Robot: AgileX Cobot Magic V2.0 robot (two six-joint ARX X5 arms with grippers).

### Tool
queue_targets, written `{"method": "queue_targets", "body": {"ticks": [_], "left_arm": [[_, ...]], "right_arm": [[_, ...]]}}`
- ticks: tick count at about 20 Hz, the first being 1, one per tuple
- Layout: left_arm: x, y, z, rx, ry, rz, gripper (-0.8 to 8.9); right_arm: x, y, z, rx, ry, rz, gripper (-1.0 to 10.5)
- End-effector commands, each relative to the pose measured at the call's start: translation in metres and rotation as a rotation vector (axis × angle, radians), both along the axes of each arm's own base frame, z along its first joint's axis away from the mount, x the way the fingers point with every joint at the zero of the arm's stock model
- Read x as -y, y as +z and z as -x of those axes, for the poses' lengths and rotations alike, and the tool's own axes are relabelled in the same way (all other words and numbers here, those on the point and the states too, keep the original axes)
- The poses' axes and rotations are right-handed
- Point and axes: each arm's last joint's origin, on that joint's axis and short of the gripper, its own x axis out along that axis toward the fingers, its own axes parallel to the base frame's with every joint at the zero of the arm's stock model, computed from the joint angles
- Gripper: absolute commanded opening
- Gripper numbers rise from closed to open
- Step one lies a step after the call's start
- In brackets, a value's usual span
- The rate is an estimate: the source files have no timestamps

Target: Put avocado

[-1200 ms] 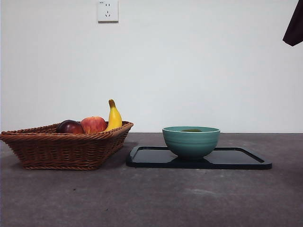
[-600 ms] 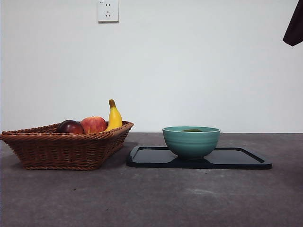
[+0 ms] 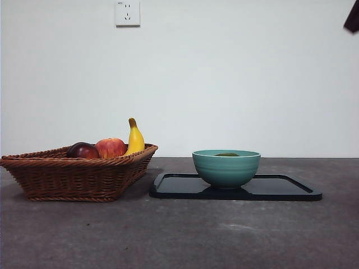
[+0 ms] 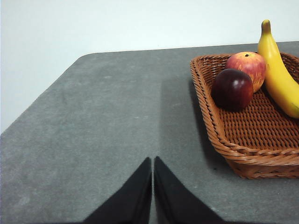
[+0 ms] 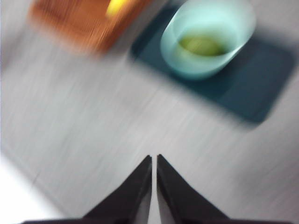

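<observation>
The avocado [image 3: 227,154] lies inside the teal bowl [image 3: 226,167]; only its dark green top shows over the rim in the front view. The blurred right wrist view shows it as a green shape [image 5: 202,45] in the bowl [image 5: 208,39]. My right gripper [image 5: 154,161] is shut and empty, high above the table and away from the bowl. It shows as a dark tip [image 3: 353,19] at the top right corner of the front view. My left gripper [image 4: 153,163] is shut and empty over bare table beside the basket.
The bowl stands on a black tray [image 3: 280,188]. A wicker basket [image 3: 73,176] at the left holds a dark red-purple fruit [image 3: 83,150], a red apple [image 3: 110,147] and a banana [image 3: 134,137]. The basket also shows in the left wrist view [image 4: 243,140].
The right arm's dark tip has drawn up and out toward the top right corner of the front view. The avocado, bowl and basket have not moved.
</observation>
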Motion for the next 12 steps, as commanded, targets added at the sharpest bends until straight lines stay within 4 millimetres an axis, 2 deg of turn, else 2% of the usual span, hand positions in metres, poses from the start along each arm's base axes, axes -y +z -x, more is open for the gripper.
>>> {"method": "queue_targets", "body": {"ticks": [1,3,5,10,12], "left_arm": [[0.0,-0.008,-0.001,-0.027,0.0,0.008,0.07],[0.0,-0.008,-0.001,-0.027,0.0,0.008,0.07],[0.0,-0.008,-0.001,-0.027,0.0,0.008,0.07],[0.0,-0.008,-0.001,-0.027,0.0,0.008,0.07],[0.0,-0.008,-0.001,-0.027,0.0,0.008,0.07]], "right_arm": [[0.014,0.009,0.001,0.167,-0.094,-0.044,0.1],[0.028,0.007,0.005,0.319,-0.206,-0.082,0.1],[0.039,-0.008,0.009,0.436,-0.292,-0.096,0.1],[0.053,-0.076,0.015,0.606,-0.487,-0.089,0.1],[0.056,-0.093,0.015,0.63,-0.534,-0.093,0.1]]}}
